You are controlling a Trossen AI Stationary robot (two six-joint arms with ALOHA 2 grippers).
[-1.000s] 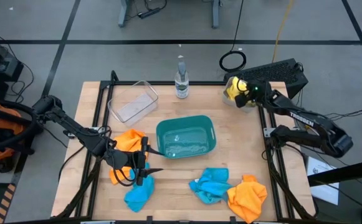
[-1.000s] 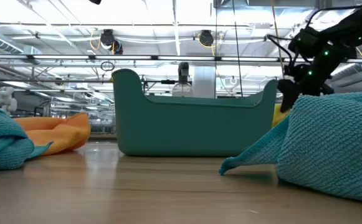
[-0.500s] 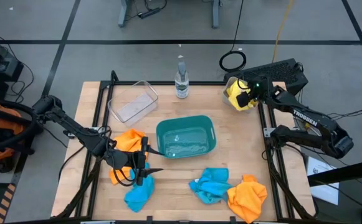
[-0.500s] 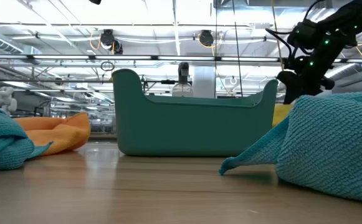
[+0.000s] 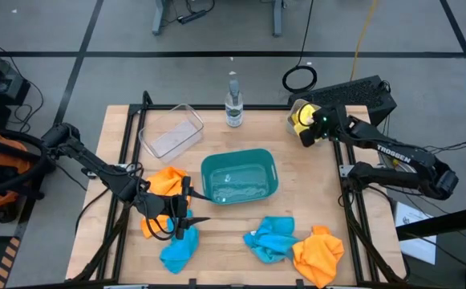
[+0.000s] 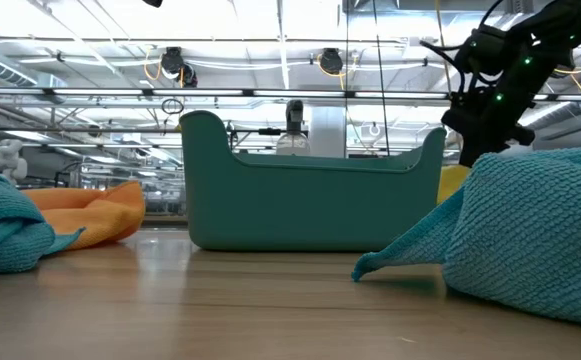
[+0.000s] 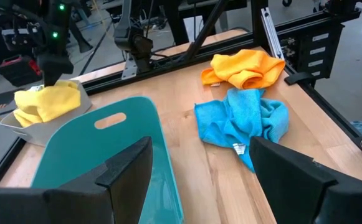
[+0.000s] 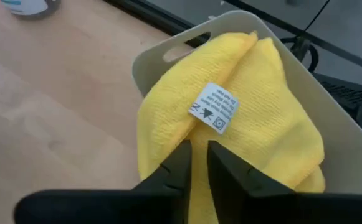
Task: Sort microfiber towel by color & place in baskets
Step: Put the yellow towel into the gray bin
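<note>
1. The right pincer (image 8: pixel 195 163), fingers nearly closed, is gripping the yellow towel (image 8: pixel 243 118) in the pale grey basket (image 5: pixel 293 108).
2. The left pincer (image 5: pixel 191 210), spread open, is waiting beside the teal basket (image 5: pixel 239 176).
3. Orange and blue towels are lying around the surface (image 5: pixel 313 185).

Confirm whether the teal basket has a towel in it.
No: in the high view the teal basket shows only its bare glossy floor, no towel inside.

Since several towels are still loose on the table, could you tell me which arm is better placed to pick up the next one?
Probably the left: its end effector hovers open over the orange towel and blue towel, while the right end effector is at the grey basket.
</note>
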